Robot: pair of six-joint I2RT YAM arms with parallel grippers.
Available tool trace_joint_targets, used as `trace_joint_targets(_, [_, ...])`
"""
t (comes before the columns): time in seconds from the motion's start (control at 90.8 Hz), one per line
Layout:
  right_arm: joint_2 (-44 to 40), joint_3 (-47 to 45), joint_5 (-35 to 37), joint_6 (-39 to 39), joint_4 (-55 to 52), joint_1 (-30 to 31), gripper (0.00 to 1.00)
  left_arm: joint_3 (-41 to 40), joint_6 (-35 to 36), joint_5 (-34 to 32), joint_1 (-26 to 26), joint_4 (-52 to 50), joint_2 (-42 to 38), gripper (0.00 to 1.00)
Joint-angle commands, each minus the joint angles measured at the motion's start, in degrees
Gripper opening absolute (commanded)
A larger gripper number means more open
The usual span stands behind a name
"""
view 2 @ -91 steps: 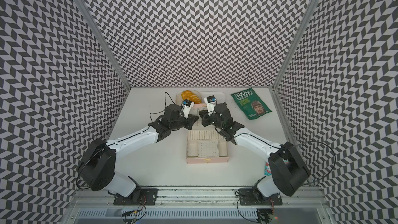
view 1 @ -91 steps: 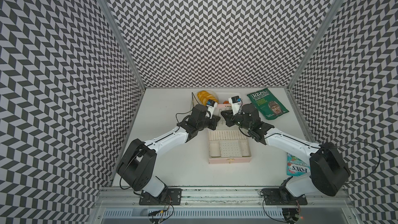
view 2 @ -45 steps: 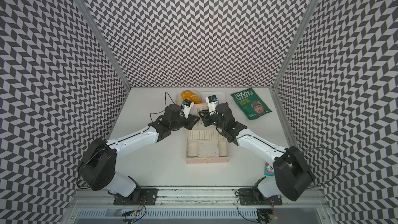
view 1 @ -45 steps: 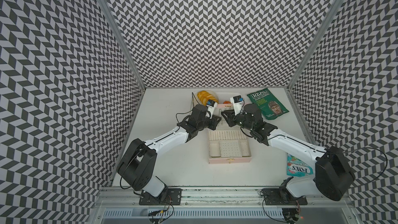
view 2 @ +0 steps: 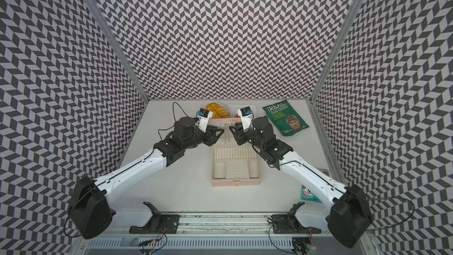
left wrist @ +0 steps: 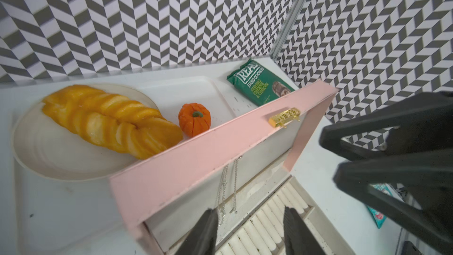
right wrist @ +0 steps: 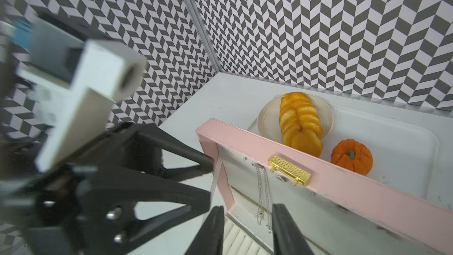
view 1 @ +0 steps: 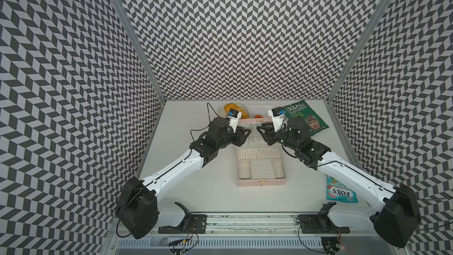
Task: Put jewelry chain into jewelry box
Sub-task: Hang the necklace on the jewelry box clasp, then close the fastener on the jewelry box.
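The pale pink jewelry box lies open mid-table, its lid standing up at the back. The thin silver jewelry chain hangs doubled from a hook on the lid's cream inner face, and shows faintly in both top views. My left gripper is open just left of the chain, touching nothing. My right gripper is open just right of it, with the chain hanging free beyond its fingers. The two grippers face each other in front of the lid.
Behind the lid a white tray holds a plate of orange braided bread and a small orange pumpkin. A green crisps bag lies at the back right. A teal sweets packet lies under the right forearm.
Both grippers' jaws have opened from shut. The arms have moved, raising the grippers a little in front of the lid, and the chain hangs free.
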Motion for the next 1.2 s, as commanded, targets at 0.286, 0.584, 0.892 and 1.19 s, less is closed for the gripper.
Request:
trace_joint_targets(0.286, [3.99, 11.05, -2.86, -26.81, -3.83, 0.63, 0.60, -5.45, -0.72, -9.66, 0.63, -9.09, -17.19, 0.99])
trace_joint_targets(0.584, [14.00, 19.79, -0.72, -36.84, -9.67, 0.91, 0.64, -8.84, 0.19, -14.43, 0.81, -11.40, -23.40, 1.00])
trace_joint_targets(0.892, [18.37, 24.29, 1.05, -41.32, -15.12, 1.05, 0.69, -9.98, 1.37, -15.35, 0.81, -10.89, -24.58, 1.00])
trace_joint_targets(1.19, [19.31, 23.24, 4.08, -43.49, -15.41, 1.51, 0.66, -10.58, 1.75, -15.71, 0.90, -10.49, -24.62, 1.00])
